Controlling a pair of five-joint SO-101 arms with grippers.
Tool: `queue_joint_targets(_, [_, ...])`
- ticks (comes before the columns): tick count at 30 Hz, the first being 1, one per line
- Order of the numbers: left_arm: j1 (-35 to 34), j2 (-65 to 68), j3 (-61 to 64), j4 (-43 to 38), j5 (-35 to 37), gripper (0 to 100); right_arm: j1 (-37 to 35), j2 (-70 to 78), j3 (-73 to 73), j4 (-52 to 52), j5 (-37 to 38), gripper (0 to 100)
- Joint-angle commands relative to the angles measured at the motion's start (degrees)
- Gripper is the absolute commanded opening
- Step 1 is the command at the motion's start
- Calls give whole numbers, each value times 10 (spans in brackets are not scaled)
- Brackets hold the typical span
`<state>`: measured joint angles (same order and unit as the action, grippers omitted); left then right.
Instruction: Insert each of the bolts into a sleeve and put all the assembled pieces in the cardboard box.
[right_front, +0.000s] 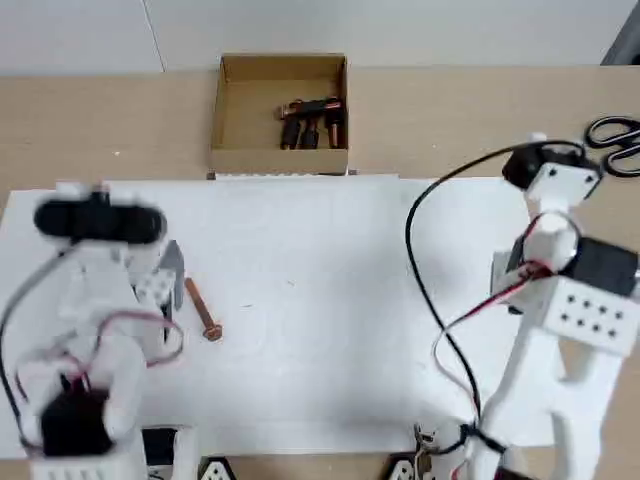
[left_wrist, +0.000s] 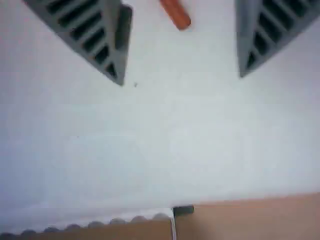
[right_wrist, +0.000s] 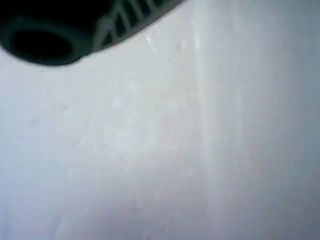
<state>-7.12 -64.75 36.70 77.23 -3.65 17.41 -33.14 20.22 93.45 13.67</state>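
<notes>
One bolt to be gripped, with the jaws spread about it.
Past the white mat (right_front: 330, 300), the cardboard box (right_front: 228, 110) is seen well beyond the left gripper (left_wrist: 181, 76) and several assembled pieces (right_front: 310, 122) are held in it. The gripper's fingers (left_wrist: 100, 35) are set apart, and the bolt (left_wrist: 175, 14) lies between them, behind the tips. The gripper is best drawn back until the shank is centred, then lowered and closed squarely, so that the bolt is not rolled aside.
</notes>
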Motion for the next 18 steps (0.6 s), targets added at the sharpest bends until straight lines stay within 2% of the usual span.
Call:
queue_joint_targets(1, [0,164,-186,89,-1,140,8,-49,50,-19,4,4])
queue_joint_targets(6, [3,313,-359,215,-1,44,9,-104,123,-35,-10,4])
queue_joint_targets(8, [3,353,-392,233,-1,6,9,-129,148,-42,-28,4])
queue_joint_targets(12, [-2,387,-381,232,0,7,17,-181,190,-56,-32,4])
queue_joint_targets(18, [-2,484,-289,230,-3,10,53,-218,239,-84,-4,4])
